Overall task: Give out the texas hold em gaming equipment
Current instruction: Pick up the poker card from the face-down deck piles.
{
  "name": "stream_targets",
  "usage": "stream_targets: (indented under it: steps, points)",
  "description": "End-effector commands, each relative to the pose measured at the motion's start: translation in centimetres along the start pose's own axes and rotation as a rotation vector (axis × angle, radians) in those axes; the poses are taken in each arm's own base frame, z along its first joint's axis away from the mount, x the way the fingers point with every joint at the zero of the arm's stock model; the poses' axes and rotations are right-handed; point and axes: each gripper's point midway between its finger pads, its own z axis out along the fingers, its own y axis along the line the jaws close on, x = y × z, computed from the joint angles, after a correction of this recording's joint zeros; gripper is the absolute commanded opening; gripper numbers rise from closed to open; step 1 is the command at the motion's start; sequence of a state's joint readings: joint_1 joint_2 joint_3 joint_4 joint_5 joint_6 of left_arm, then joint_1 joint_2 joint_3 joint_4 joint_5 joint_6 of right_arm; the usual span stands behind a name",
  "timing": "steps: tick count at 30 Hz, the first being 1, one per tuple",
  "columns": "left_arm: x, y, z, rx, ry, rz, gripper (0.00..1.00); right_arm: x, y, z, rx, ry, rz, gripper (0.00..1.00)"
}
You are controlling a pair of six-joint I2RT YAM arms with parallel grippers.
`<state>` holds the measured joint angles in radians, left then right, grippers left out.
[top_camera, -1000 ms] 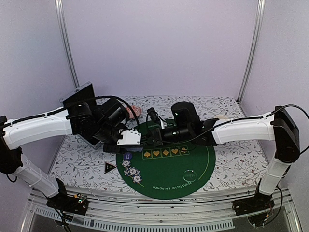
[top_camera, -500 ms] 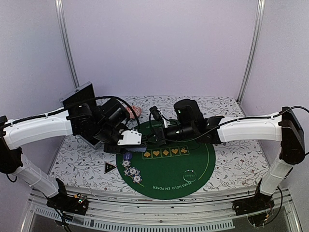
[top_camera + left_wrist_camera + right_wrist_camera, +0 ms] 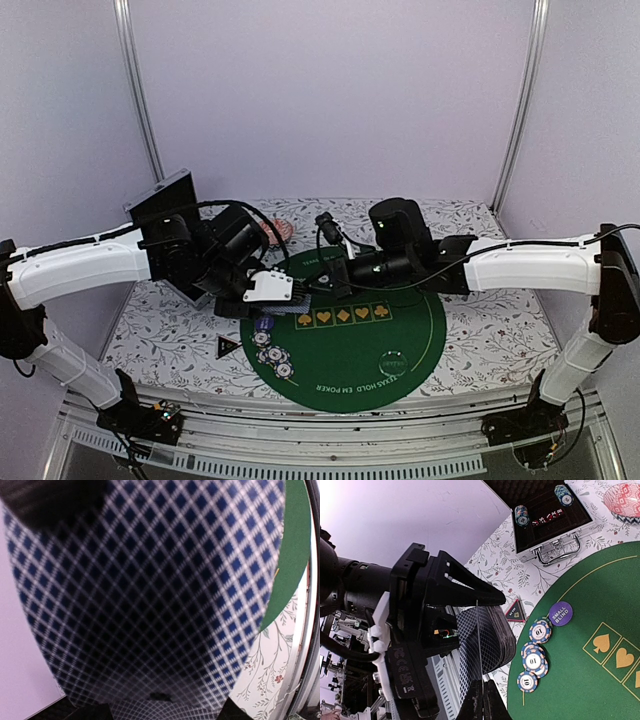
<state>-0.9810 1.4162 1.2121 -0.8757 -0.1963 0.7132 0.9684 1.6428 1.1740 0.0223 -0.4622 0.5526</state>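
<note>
left pincer (image 3: 296,297) clenched on the deck (image 3: 492,635), up over the green mat (image 3: 580,690) at its far-left edge. right pincer (image 3: 479,700) nips one card (image 3: 477,645), edge-on against that deck. chips (image 3: 534,661) sit on the mat's near-left rim.

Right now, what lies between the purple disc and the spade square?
Nothing but bare green mat, shown in the right wrist view between the purple disc and the spade square.

White arms (image 3: 80,262), black joints, cables
</note>
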Motion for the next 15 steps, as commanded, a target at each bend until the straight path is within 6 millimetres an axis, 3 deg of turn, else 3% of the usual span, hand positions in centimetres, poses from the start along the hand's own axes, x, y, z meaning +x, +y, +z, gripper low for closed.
stream_targets:
  steps: [1, 15]
  points:
    - [-0.2, -0.5, 0.2, 0.007, 0.001, 0.008, 0.52, -0.8, 0.6, -1.5, 0.006, -0.038, -0.038, 0.02]
    - [-0.4, -0.3, 0.0, 0.000, -0.003, 0.002, 0.52, -1.1, 0.4, -2.8, 0.023, -0.059, -0.036, 0.02]
